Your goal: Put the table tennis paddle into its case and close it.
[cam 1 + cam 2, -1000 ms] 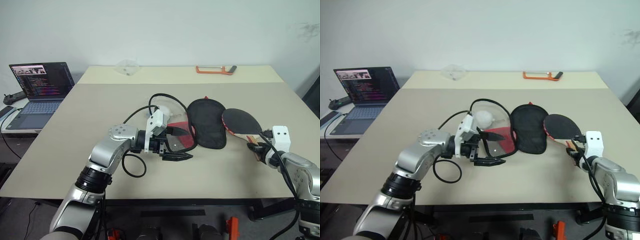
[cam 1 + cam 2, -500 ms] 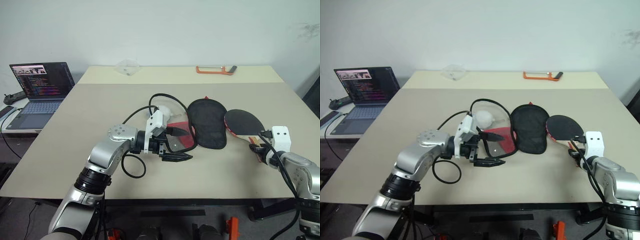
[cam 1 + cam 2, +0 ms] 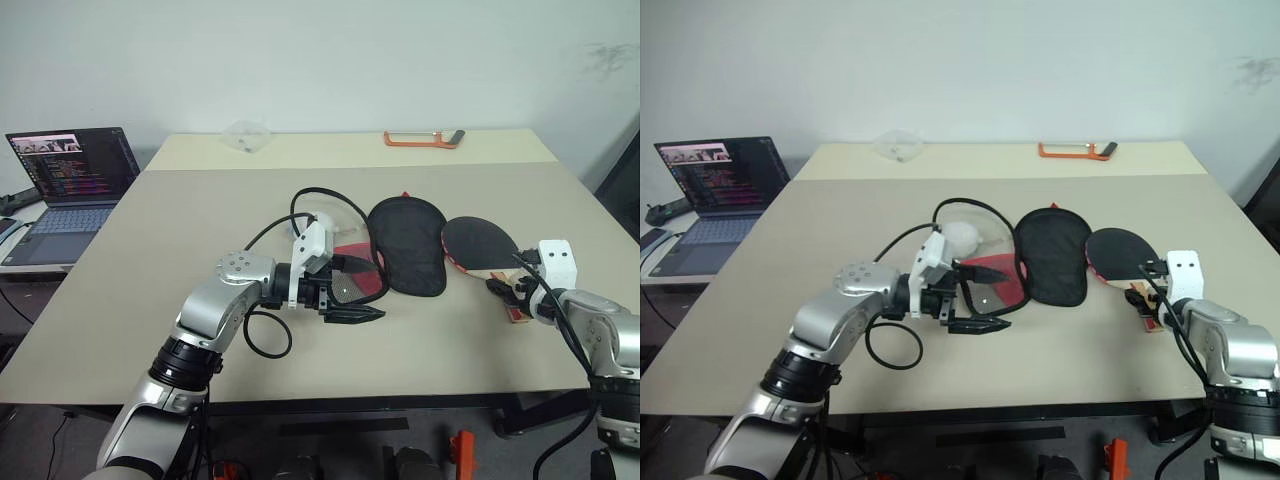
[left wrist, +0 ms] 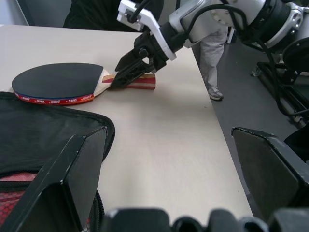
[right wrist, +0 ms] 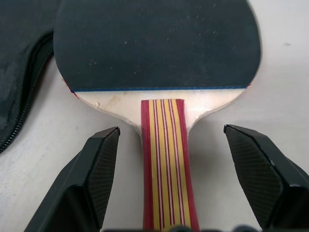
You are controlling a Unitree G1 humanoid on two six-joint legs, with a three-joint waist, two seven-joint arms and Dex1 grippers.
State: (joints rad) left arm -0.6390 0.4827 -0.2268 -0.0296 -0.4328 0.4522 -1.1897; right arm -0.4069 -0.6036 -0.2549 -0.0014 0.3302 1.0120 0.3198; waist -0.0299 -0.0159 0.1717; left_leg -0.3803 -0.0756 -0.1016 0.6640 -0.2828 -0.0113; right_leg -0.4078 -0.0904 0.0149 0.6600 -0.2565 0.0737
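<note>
The table tennis paddle (image 3: 480,243) lies flat on the table, black face up, to the right of the case (image 3: 407,243), with its striped handle (image 5: 166,159) pointing toward the near table edge. My right gripper (image 5: 171,129) is open, one finger on each side of the handle and a gap to either side. The case lies open, its black top spread out and its red part (image 3: 358,283) to the left. My left gripper (image 3: 372,290) hangs open and level over that red part, pointing right, holding nothing.
An open laptop (image 3: 65,190) sits on a side table at the far left. An orange-handled tool (image 3: 422,138) and a clear plastic piece (image 3: 245,135) lie at the table's far edge. The table's right edge (image 3: 610,330) runs close to my right arm.
My right gripper's fingers have spread apart around the paddle handle. The left arm has kept still. The whole picture has shifted slightly with the camera.
</note>
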